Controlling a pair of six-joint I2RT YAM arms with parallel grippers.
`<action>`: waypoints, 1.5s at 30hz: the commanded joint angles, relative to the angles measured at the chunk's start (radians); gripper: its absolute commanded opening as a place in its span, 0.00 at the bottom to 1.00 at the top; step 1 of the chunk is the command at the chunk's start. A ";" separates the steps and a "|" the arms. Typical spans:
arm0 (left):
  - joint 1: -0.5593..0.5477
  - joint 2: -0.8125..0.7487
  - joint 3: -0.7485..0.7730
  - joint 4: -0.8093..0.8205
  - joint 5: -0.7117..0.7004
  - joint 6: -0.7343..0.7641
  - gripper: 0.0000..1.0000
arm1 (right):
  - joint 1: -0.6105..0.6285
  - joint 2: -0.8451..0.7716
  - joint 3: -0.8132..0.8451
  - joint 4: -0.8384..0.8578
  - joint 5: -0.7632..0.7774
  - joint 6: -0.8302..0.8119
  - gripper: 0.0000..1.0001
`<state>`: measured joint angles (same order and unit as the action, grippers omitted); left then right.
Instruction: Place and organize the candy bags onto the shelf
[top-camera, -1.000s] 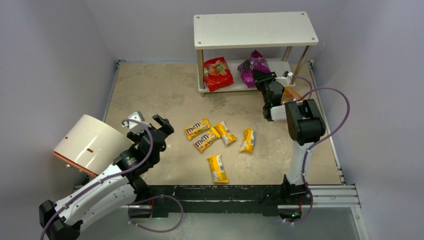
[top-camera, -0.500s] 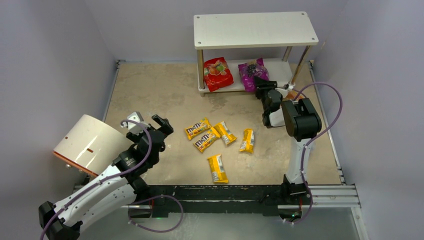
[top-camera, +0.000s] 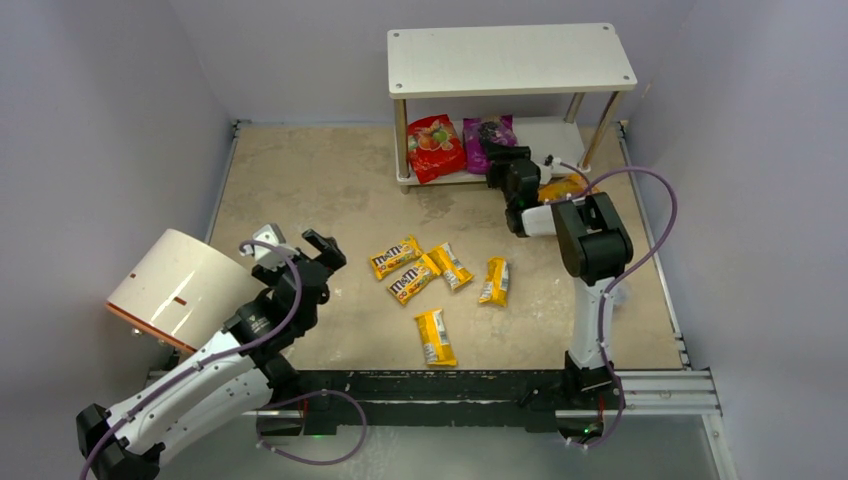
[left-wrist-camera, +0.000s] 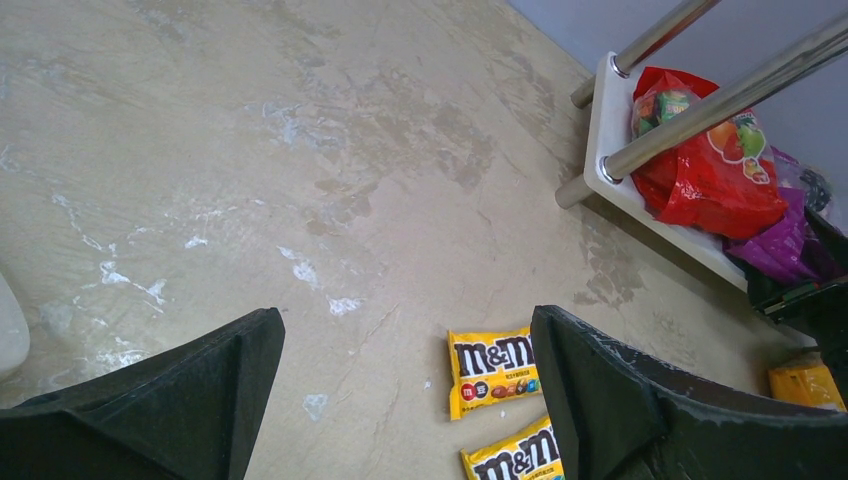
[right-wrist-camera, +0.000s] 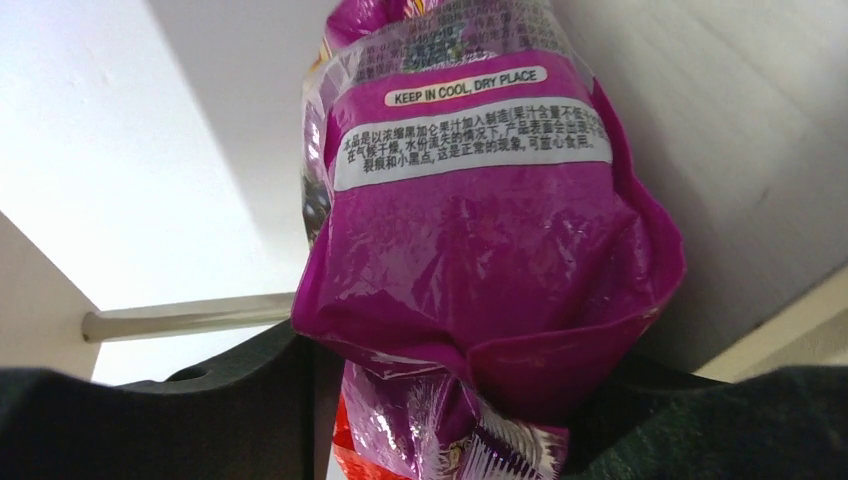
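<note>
The white two-tier shelf (top-camera: 510, 58) stands at the back. A red pouch (top-camera: 436, 147) leans on its lower tier, also seen in the left wrist view (left-wrist-camera: 710, 165). My right gripper (top-camera: 497, 158) is opening around the purple pouch (top-camera: 485, 138), letting it go on the lower tier right beside the red one; the pouch fills the right wrist view (right-wrist-camera: 480, 250). The orange pouch (top-camera: 560, 187) lies on the floor by the shelf's right end, partly hidden by the arm. Several yellow M&M's packets (top-camera: 414, 283) lie mid-floor. My left gripper (top-camera: 300, 245) is open and empty, left of the packets (left-wrist-camera: 495, 370).
A white cylinder with an orange rim (top-camera: 175, 285) lies on its side at the left, against my left arm. Grey walls close in on three sides. The shelf's metal legs (left-wrist-camera: 720, 100) stand on either side of the pouches.
My right gripper has moved left along the lower tier with the purple pouch, bringing it up beside the red pouch. The left arm has barely moved.
</note>
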<state>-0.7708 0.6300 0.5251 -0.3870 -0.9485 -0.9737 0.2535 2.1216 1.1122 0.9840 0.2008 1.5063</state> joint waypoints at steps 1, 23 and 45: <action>0.001 -0.013 0.023 -0.013 -0.014 -0.016 1.00 | 0.010 0.003 0.045 -0.022 0.039 0.019 0.62; 0.001 -0.046 0.012 -0.031 0.008 -0.033 1.00 | 0.017 -0.084 0.051 -0.214 -0.047 -0.125 0.96; 0.001 -0.073 0.012 -0.022 0.079 -0.013 1.00 | 0.038 -0.532 -0.159 -0.350 -0.252 -0.766 0.99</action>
<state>-0.7708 0.5602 0.5251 -0.4347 -0.8875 -0.9947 0.2695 1.6272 0.9379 0.5423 0.0952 1.0321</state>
